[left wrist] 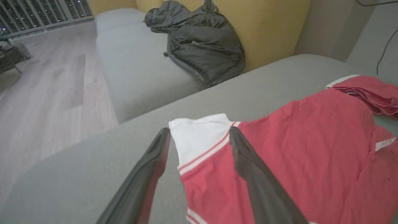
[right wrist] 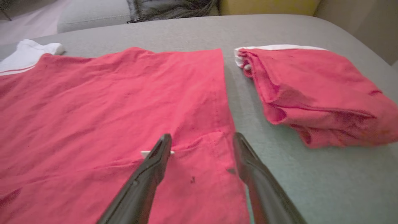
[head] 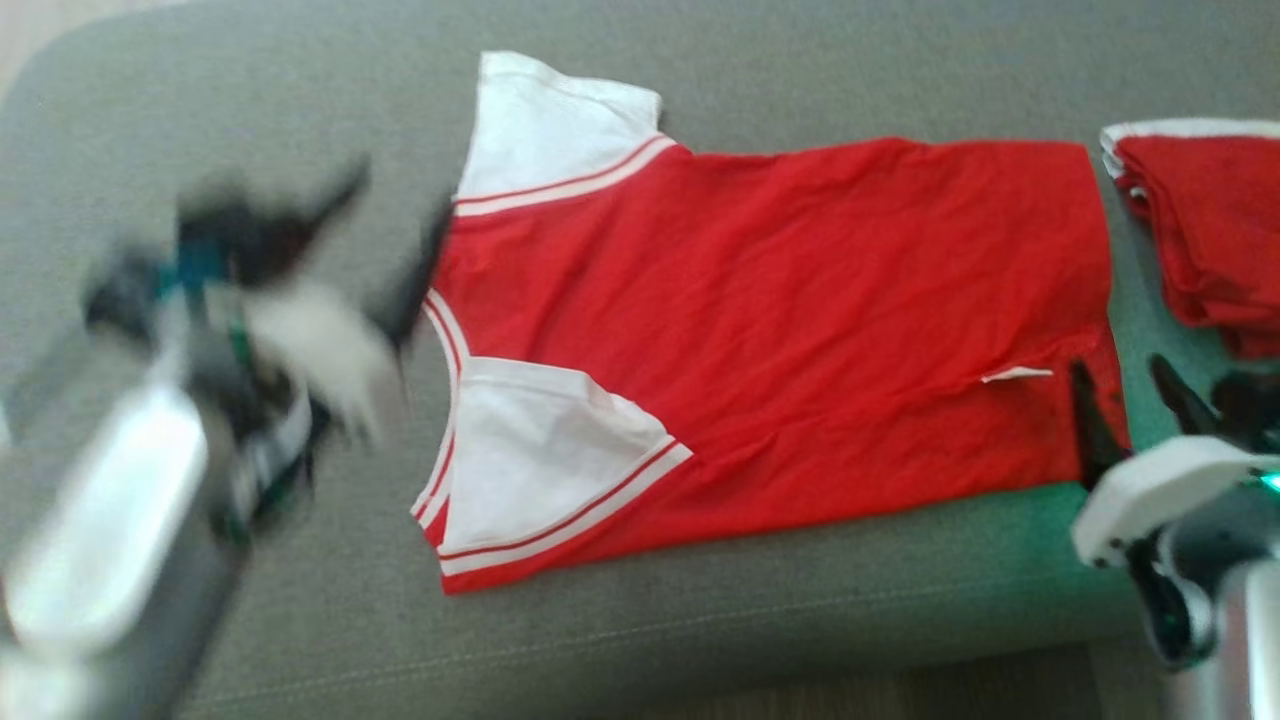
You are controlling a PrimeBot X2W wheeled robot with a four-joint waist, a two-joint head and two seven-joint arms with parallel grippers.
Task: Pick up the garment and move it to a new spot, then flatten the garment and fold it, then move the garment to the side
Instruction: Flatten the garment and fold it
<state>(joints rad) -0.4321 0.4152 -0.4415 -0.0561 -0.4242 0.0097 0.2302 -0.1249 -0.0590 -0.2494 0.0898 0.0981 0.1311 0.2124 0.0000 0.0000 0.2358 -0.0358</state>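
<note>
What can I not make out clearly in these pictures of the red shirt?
Head view: the left gripper is smeared by motion blur.
Head view: the folded red pile is cut off by the right edge.
Head view: the white tag on the red shirt is too small to read.
Right wrist view: the dark jacket is cut off by the top edge.

Open passage over bare cushion (head: pixel 700 640) along near and far edges of shirt (head: pixel 780 330). Right side obstructed by folded pile (head: pixel 1210 230); narrow gap beside shirt hem.
</note>
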